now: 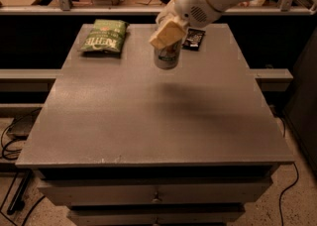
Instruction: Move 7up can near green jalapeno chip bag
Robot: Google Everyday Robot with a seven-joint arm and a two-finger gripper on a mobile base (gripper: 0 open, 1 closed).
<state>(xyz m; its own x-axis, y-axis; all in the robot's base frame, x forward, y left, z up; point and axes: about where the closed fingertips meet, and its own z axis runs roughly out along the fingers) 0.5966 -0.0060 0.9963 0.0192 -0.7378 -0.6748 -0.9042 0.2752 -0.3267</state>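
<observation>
The 7up can [167, 57] is a small silver can, held upright a little above the grey table [148, 116] at its back middle. My gripper [168, 34] is shut on the can from above, with a tan finger pad [167, 32] covering its top. The green jalapeno chip bag [104, 36] lies flat at the table's back left corner, to the left of the can with a gap of bare table between them.
A small black snack wrapper [193, 38] lies at the back of the table, just right of the can. A rail and shelves run behind the table. Drawers sit under the front edge. Cables lie on the floor at the left.
</observation>
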